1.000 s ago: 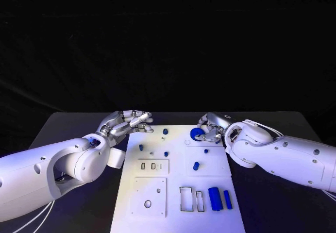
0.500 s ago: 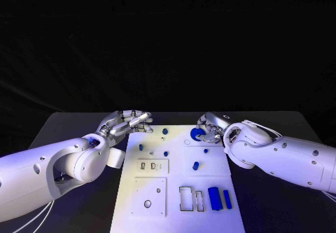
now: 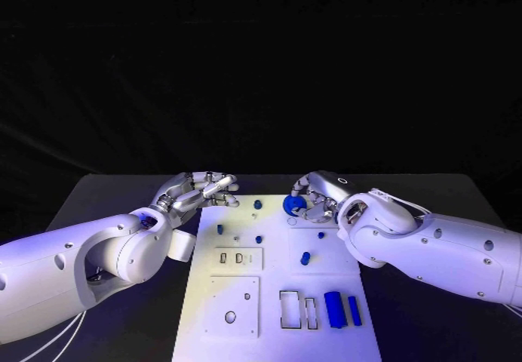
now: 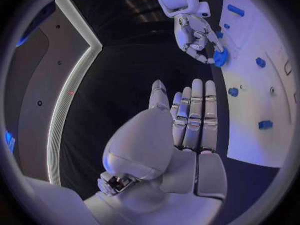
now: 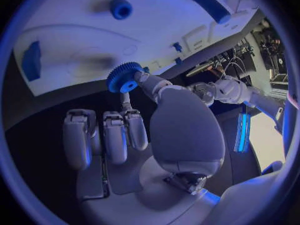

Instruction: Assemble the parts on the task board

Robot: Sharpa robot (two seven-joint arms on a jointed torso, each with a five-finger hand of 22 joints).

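Right hand pinches a small blue gear and has carried it leftward, now over the far end of the white board. Left hand waits beside the board's far left corner, fingers apart, holding nothing. Gear looks headed for its peg; not yet seated.

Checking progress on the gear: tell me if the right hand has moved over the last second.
Yes. The right hand, pinching the blue gear, has shifted toward the robot's left along the far end of the task board, nearer the upright blue peg.
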